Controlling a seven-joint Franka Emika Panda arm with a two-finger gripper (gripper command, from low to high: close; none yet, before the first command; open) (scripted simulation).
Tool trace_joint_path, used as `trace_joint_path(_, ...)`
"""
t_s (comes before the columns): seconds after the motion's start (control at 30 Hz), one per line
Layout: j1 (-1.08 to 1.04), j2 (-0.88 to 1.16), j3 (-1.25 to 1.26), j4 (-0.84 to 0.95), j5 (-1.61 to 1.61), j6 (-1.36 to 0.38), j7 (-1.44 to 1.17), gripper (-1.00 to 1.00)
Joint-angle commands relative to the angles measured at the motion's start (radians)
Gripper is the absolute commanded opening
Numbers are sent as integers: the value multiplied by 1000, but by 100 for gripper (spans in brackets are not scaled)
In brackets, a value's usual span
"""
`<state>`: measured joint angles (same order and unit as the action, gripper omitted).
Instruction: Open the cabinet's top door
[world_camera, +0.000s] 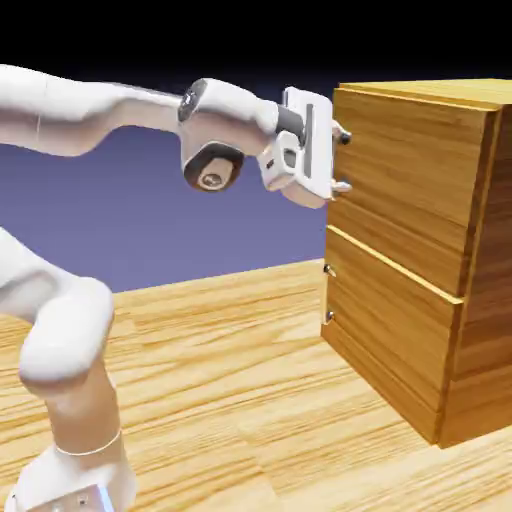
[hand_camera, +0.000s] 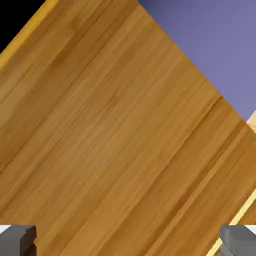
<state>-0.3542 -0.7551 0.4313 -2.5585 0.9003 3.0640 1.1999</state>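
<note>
The cabinet (world_camera: 482, 250) stands at the exterior view's right, light-brown wood grain with two stacked front panels. The top door (world_camera: 410, 170) is the upper panel and looks flush with the cabinet's front. My gripper (world_camera: 343, 161) is open at the door's left edge, its two fingertips spread one above the other and right at the panel's face. The top door's handle is hidden behind my hand. In the hand view the door's wood (hand_camera: 115, 140) fills the frame, the grey fingertips (hand_camera: 17, 240) sit far apart at the bottom corners, and no handle shows between them.
The lower panel (world_camera: 390, 320) sits under the top door, its small metal handle (world_camera: 328, 292) by its left edge. The wooden table (world_camera: 230, 400) spreads in front of the cabinet. Blue-violet backdrop (hand_camera: 210, 40) shows at the hand view's upper right.
</note>
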Motion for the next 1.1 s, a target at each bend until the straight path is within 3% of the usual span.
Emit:
trace_joint_path(0.0, -18, -9, 21, 12, 44, 1, 22, 0)
trace_joint_path(1.07, -584, -295, 688, 401, 1435, 43, 732, 0)
